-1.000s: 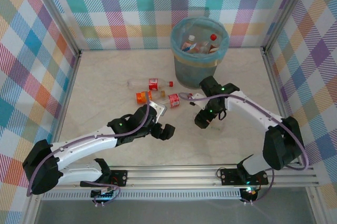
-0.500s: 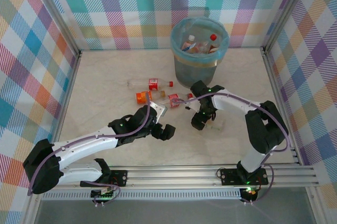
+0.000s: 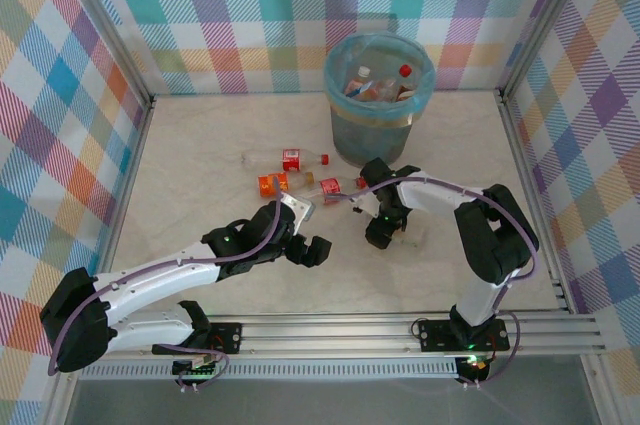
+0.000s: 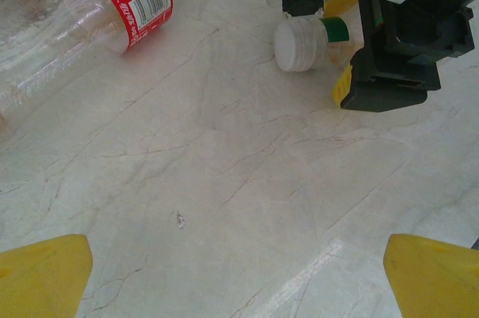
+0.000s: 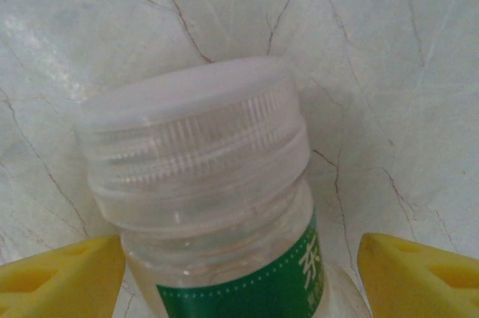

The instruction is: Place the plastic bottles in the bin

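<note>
The right gripper (image 3: 384, 229) is down at the table (image 3: 200, 145) over a clear bottle (image 5: 206, 183) that lies on its side just in front of the bin (image 3: 348, 137), its white cap (image 4: 298, 45) pointing toward the left arm. In the right wrist view the yellow fingers (image 5: 60, 273) stand apart on either side of the neck, one nearly at the plastic and the other with a sliver of table showing, so this is a straddle and not yet a grip. My reading is that the step in hand is the pinch itself. To do it well, the jaws should meet square across the ribbed cap or the stiffer neck just under it. The thin clear plastic lower down would likely buckle or let the bottle roll out sideways. A centred closure, then a straight lift before swinging over the rim, would suit. The left gripper (image 4: 239, 277) hangs wide open and empty above bare table, near the red-labelled bottles (image 3: 291, 158) lying left of the bin — well placed for a later pick. Several bottles already sit inside the bin
</note>
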Action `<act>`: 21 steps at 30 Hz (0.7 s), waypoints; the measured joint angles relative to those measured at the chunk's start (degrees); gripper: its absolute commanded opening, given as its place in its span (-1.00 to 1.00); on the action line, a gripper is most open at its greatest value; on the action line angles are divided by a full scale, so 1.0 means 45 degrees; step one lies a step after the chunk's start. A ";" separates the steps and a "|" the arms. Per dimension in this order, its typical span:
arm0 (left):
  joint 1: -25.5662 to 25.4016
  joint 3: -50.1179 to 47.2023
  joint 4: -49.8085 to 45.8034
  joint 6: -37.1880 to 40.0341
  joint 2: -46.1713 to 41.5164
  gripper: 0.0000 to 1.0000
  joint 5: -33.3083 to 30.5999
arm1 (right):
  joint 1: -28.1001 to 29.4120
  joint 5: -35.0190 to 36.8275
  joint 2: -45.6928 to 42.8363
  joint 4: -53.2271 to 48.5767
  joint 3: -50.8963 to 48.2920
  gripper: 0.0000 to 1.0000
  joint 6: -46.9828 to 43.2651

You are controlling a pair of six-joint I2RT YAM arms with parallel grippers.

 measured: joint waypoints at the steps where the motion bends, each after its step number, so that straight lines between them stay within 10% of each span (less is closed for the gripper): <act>1: 0.0000 0.0000 0.0000 0.0000 -0.0010 0.99 0.0000 | 0.0000 0.0010 0.0000 0.0005 -0.0005 0.50 -0.0034; 21: 0.0000 0.1224 -0.0748 0.0238 -0.0272 0.97 -0.0335 | 0.0359 -0.0821 -0.3283 -0.0971 0.0656 -0.04 0.0879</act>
